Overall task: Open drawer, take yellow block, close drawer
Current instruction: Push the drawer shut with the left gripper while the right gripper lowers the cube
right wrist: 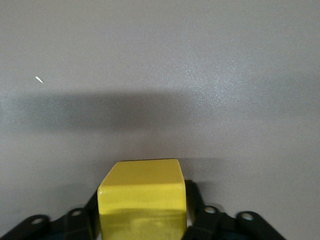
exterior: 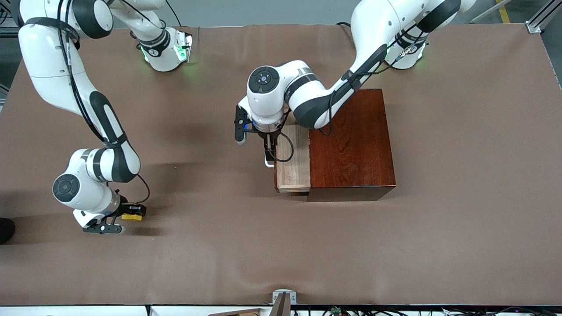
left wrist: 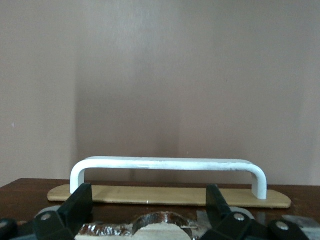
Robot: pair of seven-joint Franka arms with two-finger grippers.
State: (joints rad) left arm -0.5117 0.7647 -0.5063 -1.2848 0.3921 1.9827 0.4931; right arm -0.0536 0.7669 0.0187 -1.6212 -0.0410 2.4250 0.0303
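The dark red-brown box [exterior: 351,140] stands mid-table with its drawer [exterior: 292,162] pulled partly out, showing pale wood. The white handle [exterior: 268,163] is on the drawer's front. My left gripper [exterior: 268,148] is open at the handle. In the left wrist view its fingers [left wrist: 77,202] stand wide apart just short of the handle [left wrist: 167,164]. My right gripper [exterior: 134,213] is opening around the yellow block [exterior: 131,216], low over the table at the right arm's end. The right wrist view shows the block [right wrist: 142,192] between the fingers [right wrist: 196,200].
Brown table cover [exterior: 219,245] all around. A metal bracket [exterior: 283,299] sits at the table edge nearest the front camera. A dark object [exterior: 5,230] shows at the edge of the view, at the right arm's end.
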